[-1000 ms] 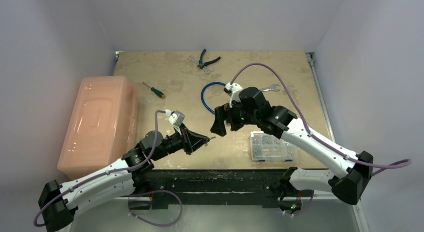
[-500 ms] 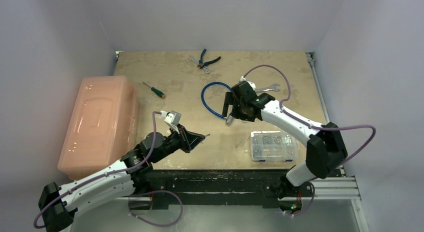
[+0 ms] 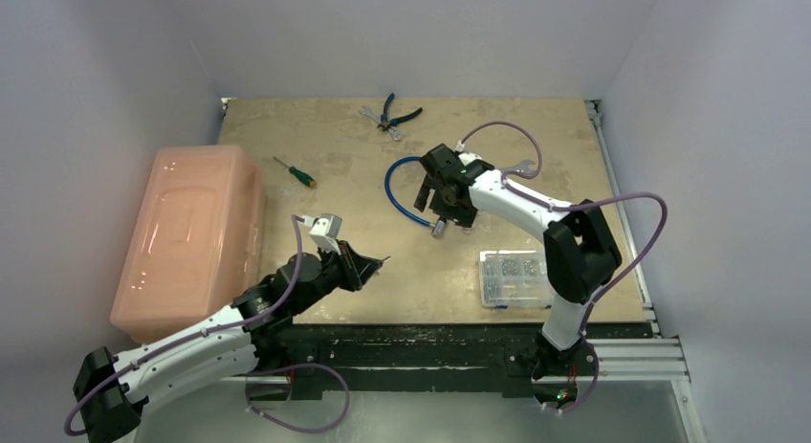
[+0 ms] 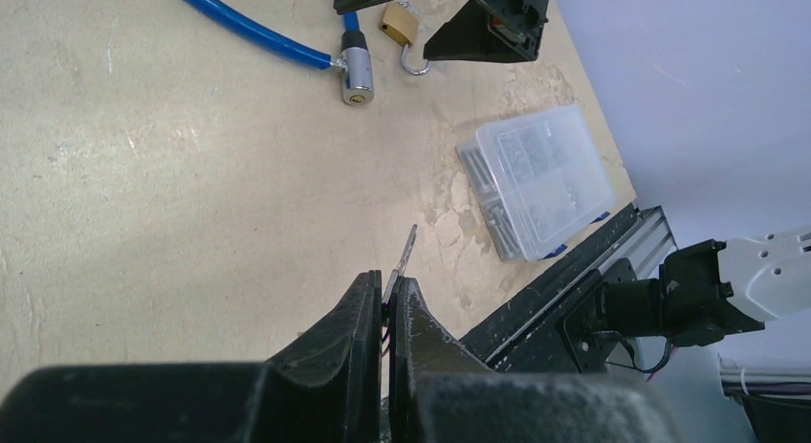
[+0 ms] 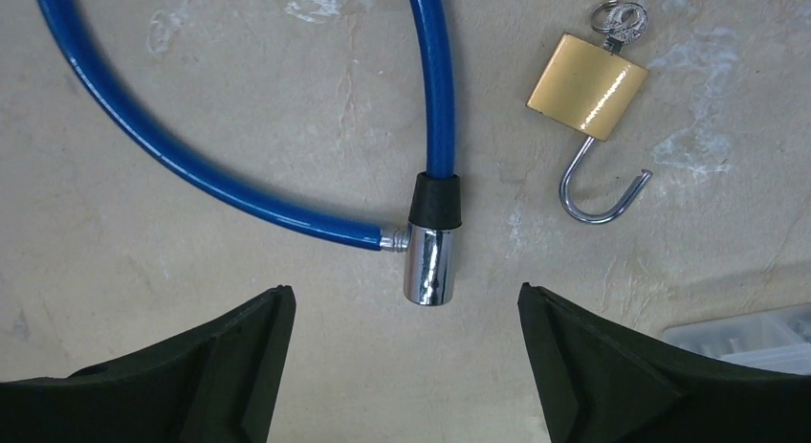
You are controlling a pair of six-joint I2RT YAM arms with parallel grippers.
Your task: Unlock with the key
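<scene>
My left gripper is shut on the key, a thin silver blade that sticks out past the fingertips. It is held above the table near the front edge, and it shows in the top view. My right gripper is open and hangs over the chrome cylinder of a blue cable lock. The brass padlock lies to its right with the shackle swung open and a small key ring at its base. In the top view the right gripper is over the blue cable.
A pink lidded box stands at the left. A clear parts box sits at the front right. A screwdriver, pliers and a silver wrench lie farther back.
My right arm has come down toward the table near the centre and now hangs open over the cable lock. My left gripper has drawn back a little, toward the near left, with the key.
</scene>
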